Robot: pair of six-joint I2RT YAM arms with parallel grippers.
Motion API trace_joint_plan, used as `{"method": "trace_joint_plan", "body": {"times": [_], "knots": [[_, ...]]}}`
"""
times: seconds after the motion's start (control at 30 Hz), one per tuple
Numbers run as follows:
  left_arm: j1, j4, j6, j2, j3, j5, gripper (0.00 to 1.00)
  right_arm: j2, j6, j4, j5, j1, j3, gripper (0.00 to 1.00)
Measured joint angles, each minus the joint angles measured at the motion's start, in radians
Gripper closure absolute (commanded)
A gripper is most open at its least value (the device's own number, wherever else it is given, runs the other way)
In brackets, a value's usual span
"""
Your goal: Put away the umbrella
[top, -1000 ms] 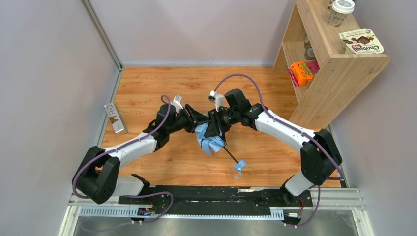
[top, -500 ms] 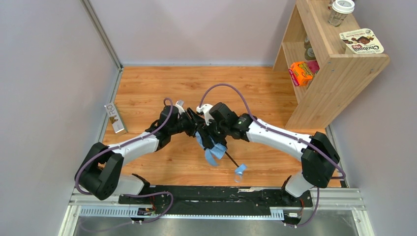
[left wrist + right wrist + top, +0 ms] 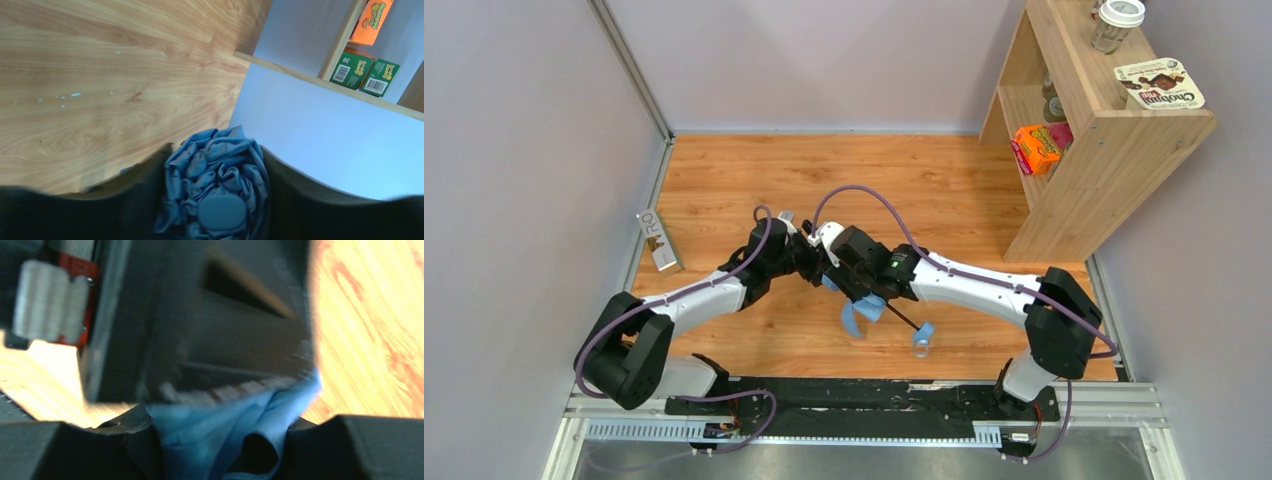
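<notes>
Warm wooden tabletop (image 3: 944, 190) spreads under both my arms. The crumpled sky-blue fabric umbrella (image 3: 864, 307) sits mid-table between my wrists, with its dark shaft and small blue handle trailing toward my right base. My left gripper (image 3: 215, 200) is clamped on a bunched wad of canopy. My right gripper (image 3: 220, 450), just beside it, seems pinched on the fabric too, though that view is blurred. A wooden shelf unit (image 3: 1104, 130) stands well apart, far right.
</notes>
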Motion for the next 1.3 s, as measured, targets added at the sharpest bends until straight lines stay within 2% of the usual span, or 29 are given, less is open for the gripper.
{"method": "trace_joint_plan", "body": {"times": [0.13, 0.43, 0.53, 0.7, 0.77, 0.8, 0.87, 0.9, 0.93, 1.0, 1.13, 1.2, 1.3], "knots": [[-0.004, -0.008, 0.042, -0.012, -0.001, 0.001, 0.24, -0.03, 0.016, 0.051, -0.168, -0.066, -0.042, 1.0], [-0.016, -0.027, 0.196, -0.108, 0.025, -0.032, 0.23, -0.1, 0.198, 0.207, -0.718, -0.314, -0.124, 1.0], [-0.019, -0.018, 0.225, -0.124, 0.038, -0.042, 0.22, -0.1, 0.269, 0.255, -0.839, -0.343, -0.124, 1.0], [-0.02, 0.021, 0.235, -0.095, 0.066, -0.03, 0.23, -0.1, 0.386, 0.331, -0.943, -0.361, -0.124, 1.0], [-0.021, 0.051, 0.231, -0.078, 0.072, -0.026, 0.34, -0.1, 0.423, 0.355, -0.964, -0.364, -0.124, 1.0], [-0.022, 0.071, 0.226, -0.07, 0.074, -0.023, 0.51, -0.1, 0.44, 0.363, -0.973, -0.366, -0.124, 1.0], [-0.026, 0.094, 0.222, -0.058, 0.084, -0.018, 0.77, -0.099, 0.462, 0.37, -0.983, -0.37, -0.124, 1.0], [-0.027, 0.103, 0.225, -0.055, 0.087, -0.016, 0.82, -0.099, 0.467, 0.372, -0.989, -0.374, -0.124, 1.0], [-0.027, 0.112, 0.22, -0.055, 0.087, -0.015, 0.9, -0.099, 0.467, 0.373, -0.993, -0.378, -0.124, 0.96], [-0.027, 0.116, 0.225, -0.055, 0.088, -0.014, 1.0, -0.099, 0.46, 0.367, -1.001, -0.381, -0.123, 0.78], [-0.035, 0.117, 0.228, -0.054, 0.085, -0.02, 1.0, -0.1, 0.414, 0.294, -0.979, -0.378, -0.1, 0.34], [-0.039, 0.145, 0.227, -0.054, 0.071, -0.028, 1.0, -0.111, 0.394, 0.268, -0.956, -0.372, -0.096, 0.25], [-0.045, 0.18, 0.226, -0.051, 0.028, -0.031, 1.0, -0.145, 0.368, 0.233, -0.916, -0.36, -0.097, 0.19]]}}
